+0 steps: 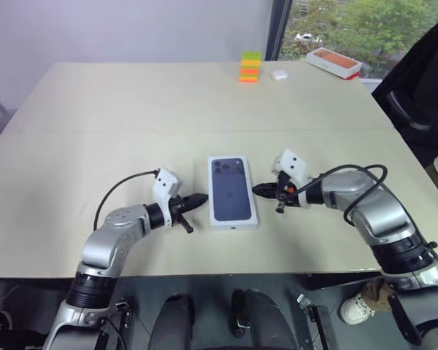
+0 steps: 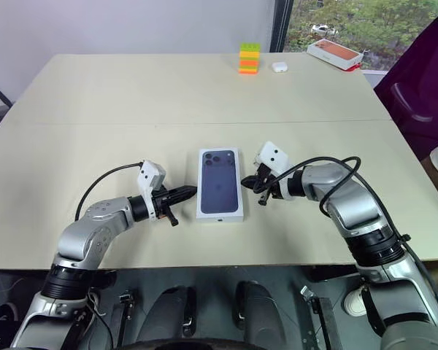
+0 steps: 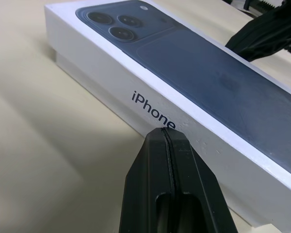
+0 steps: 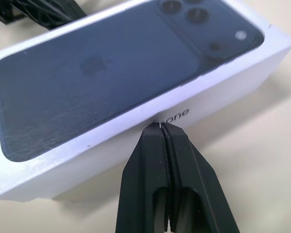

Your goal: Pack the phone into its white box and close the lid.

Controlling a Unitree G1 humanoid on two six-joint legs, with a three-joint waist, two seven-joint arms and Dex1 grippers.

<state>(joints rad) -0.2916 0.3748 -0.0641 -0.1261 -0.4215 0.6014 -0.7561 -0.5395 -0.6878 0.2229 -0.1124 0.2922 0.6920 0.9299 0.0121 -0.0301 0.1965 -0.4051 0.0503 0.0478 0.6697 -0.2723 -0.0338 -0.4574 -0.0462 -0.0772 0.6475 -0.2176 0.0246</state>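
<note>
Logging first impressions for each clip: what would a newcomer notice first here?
The lid, printed with a dark blue phone back, sits over the white box at the table's near centre. The left gripper and right gripper, both shut, press their tips against its long sides. Far back stands a stack of coloured blocks.

White lid (image 1: pixel 232 191), navy phone print; beige table (image 1: pixel 131 109).
</note>
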